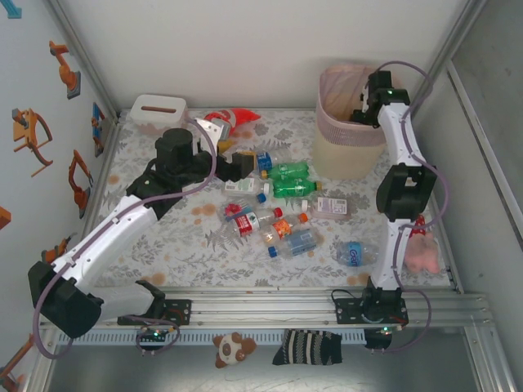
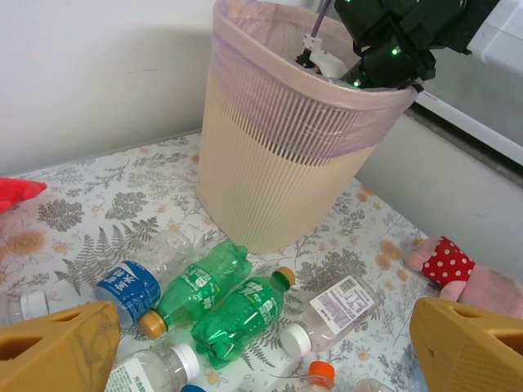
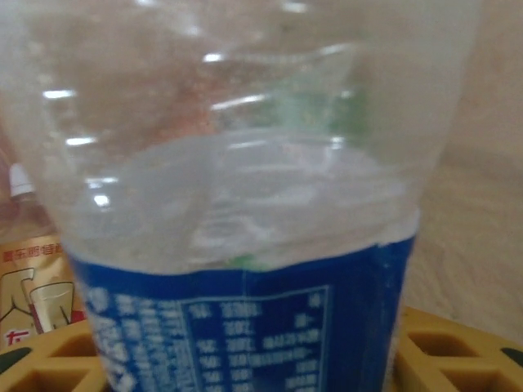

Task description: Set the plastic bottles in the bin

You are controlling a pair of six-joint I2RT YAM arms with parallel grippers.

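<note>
Top view: the right arm (image 1: 400, 147) bends down into the 1 beige bin (image 1: 347, 151) at the far right of the floral worktop (image 1: 163, 245), which has pale walls around it. Roughly 10 plastic bottles (image 1: 260, 220) lie loose mid-worktop. Left wrist view: the left fingers (image 2: 57, 351) stand wide apart and empty above 2 green bottles (image 2: 237, 314) lying near the bin. Right wrist view: 1 blue-labelled bottle (image 3: 245, 245) sits between the right fingers (image 3: 458, 343); I cannot tell whether they clamp it.
</note>
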